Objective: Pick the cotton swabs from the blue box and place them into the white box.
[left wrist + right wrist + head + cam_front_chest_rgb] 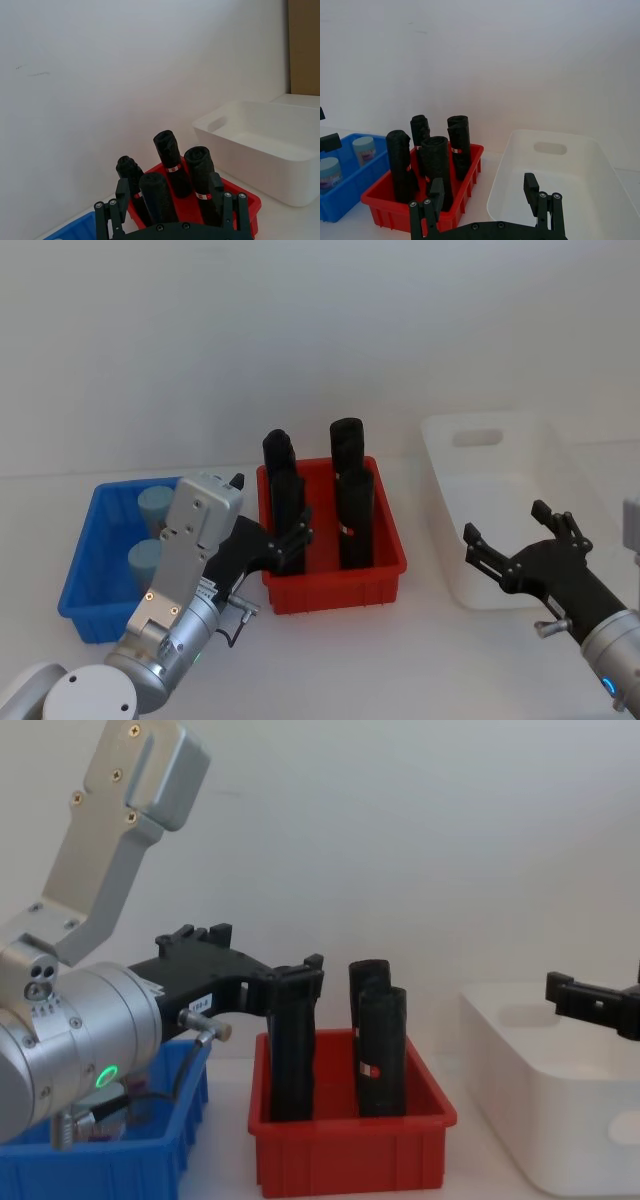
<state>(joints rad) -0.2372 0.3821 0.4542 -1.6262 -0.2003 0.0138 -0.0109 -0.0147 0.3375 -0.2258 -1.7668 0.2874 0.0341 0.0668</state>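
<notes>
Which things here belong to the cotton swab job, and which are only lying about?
Job: two clear jars of cotton swabs with pale blue lids; shallow blue plastic box holding them; large white plastic box; left gripper beside blue box; right gripper near white box.
Lying about: red plastic bin; four black rolls standing in it.

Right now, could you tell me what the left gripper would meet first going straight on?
Most likely the black rolls in the red bin, just ahead of the left gripper; depth is unclear.
</notes>
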